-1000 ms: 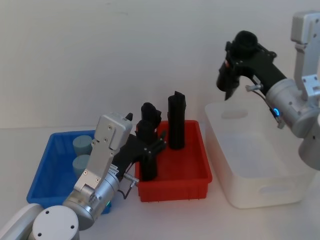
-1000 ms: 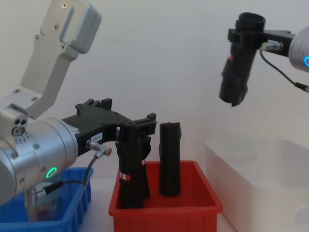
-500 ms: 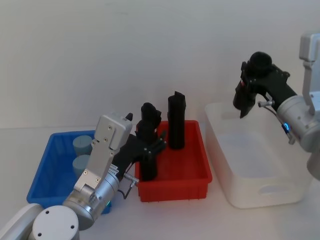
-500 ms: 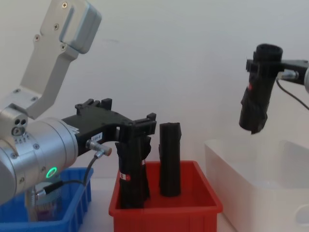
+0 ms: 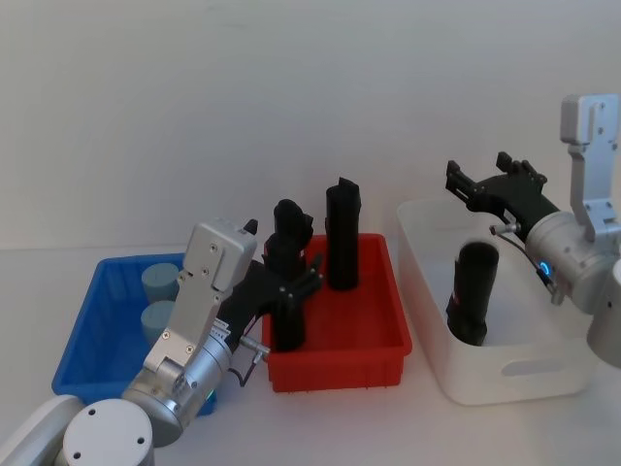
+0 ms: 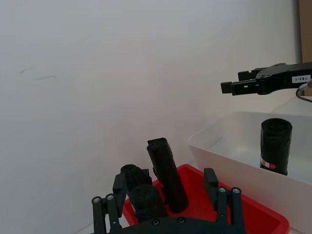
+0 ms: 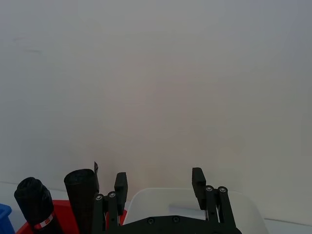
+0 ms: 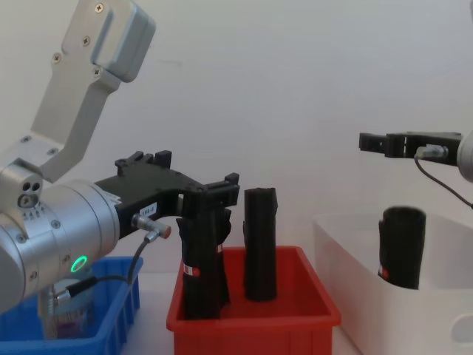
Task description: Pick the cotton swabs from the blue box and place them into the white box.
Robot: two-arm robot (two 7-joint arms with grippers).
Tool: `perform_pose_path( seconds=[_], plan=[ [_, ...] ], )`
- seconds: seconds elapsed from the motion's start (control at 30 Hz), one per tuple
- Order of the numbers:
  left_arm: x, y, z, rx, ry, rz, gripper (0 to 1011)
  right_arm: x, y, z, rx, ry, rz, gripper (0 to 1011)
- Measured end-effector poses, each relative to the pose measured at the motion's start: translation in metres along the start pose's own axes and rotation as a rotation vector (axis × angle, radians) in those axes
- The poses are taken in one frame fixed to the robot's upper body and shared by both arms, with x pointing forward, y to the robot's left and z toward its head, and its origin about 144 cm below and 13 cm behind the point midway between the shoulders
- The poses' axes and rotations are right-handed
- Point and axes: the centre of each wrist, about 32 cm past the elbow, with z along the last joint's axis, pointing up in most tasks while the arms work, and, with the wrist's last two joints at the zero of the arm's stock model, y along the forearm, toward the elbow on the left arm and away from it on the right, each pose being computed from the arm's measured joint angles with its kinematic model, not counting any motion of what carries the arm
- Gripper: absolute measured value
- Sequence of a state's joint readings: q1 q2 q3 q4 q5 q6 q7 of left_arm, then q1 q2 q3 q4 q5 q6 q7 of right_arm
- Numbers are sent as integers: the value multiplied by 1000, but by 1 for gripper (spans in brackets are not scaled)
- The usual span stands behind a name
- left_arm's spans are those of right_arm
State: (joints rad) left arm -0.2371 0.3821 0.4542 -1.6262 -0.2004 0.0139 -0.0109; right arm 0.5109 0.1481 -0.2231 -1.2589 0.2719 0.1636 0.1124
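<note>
Two cotton swabs tubs [image 5: 160, 282] [image 5: 158, 317] with pale lids sit in the blue box [image 5: 92, 361] at the left. My left gripper [image 5: 306, 277] [image 6: 165, 178] reaches over the red bin with its fingers open, straddling a tall black object [image 5: 286, 320] [image 8: 201, 274] that stands there. The right gripper [image 5: 477, 180] [image 7: 158, 178] hovers open above the white box [image 5: 505, 374] with nothing between its fingers. Below it another black object [image 5: 473, 291] [image 8: 401, 244] stands inside the white box.
The red bin [image 5: 340, 369] lies between the blue box and the white box. Two more tall black objects [image 5: 342, 233] [image 5: 288, 228] stand in it. My left arm's forearm crosses the blue box's right rim. A plain wall lies behind.
The right gripper carried a black object down over the white box and let it go; it now stands in the box and the fingers are open. The left arm has not moved.
</note>
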Motion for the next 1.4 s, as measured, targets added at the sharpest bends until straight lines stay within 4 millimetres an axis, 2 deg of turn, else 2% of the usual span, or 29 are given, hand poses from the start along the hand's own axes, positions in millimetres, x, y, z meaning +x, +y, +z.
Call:
perform_pose_path(
  seconds=[0.13,0.27,0.57,0.93,1.1,1.4],
  plan=[
    [0,0,0,0,0,0,1004,0,1,-2,-13,4,2,915],
    [0,0,0,0,0,0,1004,0,1,-4,-23,7,3,999],
    [5,6,1,8,-2,26,1004,0,1,-6,-37,11,5,1001],
    [24,29,3,61,31,88,1004,-1,2,-8,-44,14,7,1001],
    [33,42,-2,98,88,105,1004,-1,2,-8,-46,14,7,1001],
    [42,51,-16,130,154,85,1004,-1,2,-8,-48,15,7,1002]
  ],
)
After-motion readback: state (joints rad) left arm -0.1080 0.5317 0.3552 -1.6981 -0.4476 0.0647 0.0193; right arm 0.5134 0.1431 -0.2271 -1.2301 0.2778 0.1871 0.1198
